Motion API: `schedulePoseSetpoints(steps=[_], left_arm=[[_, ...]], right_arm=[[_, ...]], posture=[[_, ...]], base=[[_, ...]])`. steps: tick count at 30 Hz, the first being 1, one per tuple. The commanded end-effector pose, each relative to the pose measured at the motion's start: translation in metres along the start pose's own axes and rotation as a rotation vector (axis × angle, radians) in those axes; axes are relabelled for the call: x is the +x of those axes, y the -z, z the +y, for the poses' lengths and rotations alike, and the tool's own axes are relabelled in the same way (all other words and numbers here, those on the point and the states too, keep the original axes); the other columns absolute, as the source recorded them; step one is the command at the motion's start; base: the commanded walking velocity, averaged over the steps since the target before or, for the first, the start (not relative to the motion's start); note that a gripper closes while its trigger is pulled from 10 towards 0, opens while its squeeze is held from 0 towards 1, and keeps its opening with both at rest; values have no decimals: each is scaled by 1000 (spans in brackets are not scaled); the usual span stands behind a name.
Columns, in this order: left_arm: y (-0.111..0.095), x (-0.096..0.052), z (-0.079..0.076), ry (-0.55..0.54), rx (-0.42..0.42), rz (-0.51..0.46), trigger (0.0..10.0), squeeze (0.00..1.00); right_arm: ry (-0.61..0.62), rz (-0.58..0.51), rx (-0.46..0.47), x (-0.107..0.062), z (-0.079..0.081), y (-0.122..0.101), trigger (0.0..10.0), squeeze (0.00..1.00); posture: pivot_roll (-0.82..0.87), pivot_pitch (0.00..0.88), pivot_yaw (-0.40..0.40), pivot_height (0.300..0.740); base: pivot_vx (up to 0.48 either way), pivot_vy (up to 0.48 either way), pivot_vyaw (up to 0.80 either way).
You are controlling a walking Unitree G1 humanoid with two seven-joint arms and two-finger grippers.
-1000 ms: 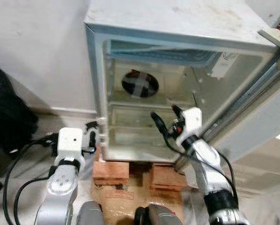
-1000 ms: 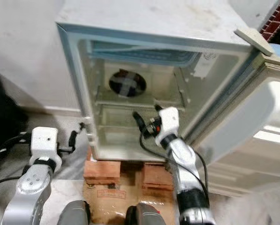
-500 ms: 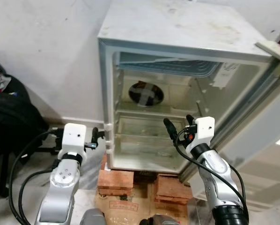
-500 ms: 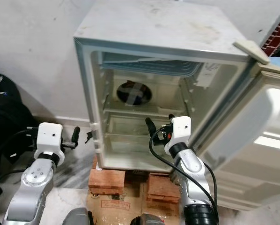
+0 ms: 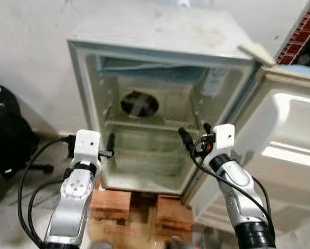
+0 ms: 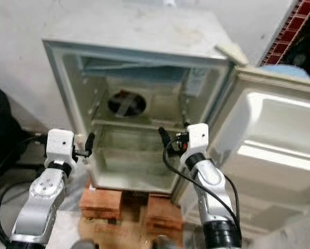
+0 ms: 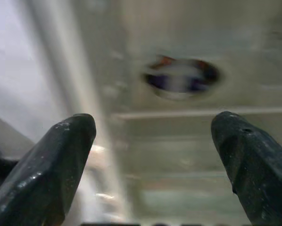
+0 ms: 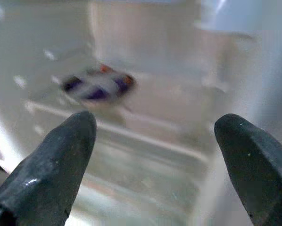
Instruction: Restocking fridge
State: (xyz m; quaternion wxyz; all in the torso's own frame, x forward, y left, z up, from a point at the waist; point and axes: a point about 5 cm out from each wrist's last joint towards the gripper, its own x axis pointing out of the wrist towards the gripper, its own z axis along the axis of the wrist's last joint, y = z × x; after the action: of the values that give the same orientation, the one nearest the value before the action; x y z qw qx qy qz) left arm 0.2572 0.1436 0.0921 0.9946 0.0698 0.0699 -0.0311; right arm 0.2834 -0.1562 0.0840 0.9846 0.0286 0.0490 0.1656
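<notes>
One fridge [image 5: 160, 36], small and white, door [image 5: 282, 155] swung wide open on the robot's right. It sits raised on two brick stacks [image 5: 111, 203], one under each front corner. Inside: one dark round item [image 5: 139, 104] on the upper shelf at the back, blurred, with a pale crossed band over it; can't tell what it is. Below it, one glass shelf [image 5: 144, 126], then the bottom compartment, where nothing can be made out. One flat pale hinge plate [image 5: 256, 53] sticks out at the top right corner of the cabinet.

Two arms up, both silver, elbows bent, forearms rising toward the fridge opening.

Left gripper [image 5: 110, 143]: at the fridge's left front edge, level with the lower compartment, fingers pointing into the cabinet. In the left wrist view its two black fingertips [image 7: 61, 160] sit wide apart, nothing between them, the round item straight ahead.

Right gripper [image 5: 194, 136]: in front of the opening's right side, at about shelf height, fingers aimed inward. Right wrist view: fingertips [image 8: 56, 165] spread wide, holding nothing.

One black bag-like object [image 5: 7, 140] on a chair at far left, against the wall. Black cables [image 5: 28, 181] loop beside the left arm.
</notes>
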Motion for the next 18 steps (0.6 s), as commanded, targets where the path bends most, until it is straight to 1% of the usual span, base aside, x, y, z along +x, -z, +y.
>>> schedulePoseSetpoints(steps=[1, 3, 6, 10, 18], left_arm=[[-3, 1, 4, -3, 11, -16, 10000, 0], [-4, 1, 4, -4, 11, -25, 10000, 0], [-4, 1, 5, -8, 7, -30, 10000, 0], [-4, 2, 5, -8, 5, -28, 10000, 0], [-4, 2, 4, -2, 1, -24, 10000, 0]], right_arm=[[-29, -18, 5, 4, 2, -6, 10000, 0], [-65, -6, 16, 5, 5, -5, 10000, 0], [-85, -4, 19, 6, 7, -5, 10000, 0], [-95, -3, 19, 7, 8, -5, 10000, 0], [-106, 2, 20, 6, 8, -5, 10000, 0]], posture=[[68, 0, -69, 740], [69, 0, -70, 740], [71, 0, -68, 740], [71, 0, -67, 740], [67, 0, -67, 740]], base=[[0, 0, 0], [0, 0, 0], [0, 0, 0], [-280, 0, 0], [-349, 0, 0]])
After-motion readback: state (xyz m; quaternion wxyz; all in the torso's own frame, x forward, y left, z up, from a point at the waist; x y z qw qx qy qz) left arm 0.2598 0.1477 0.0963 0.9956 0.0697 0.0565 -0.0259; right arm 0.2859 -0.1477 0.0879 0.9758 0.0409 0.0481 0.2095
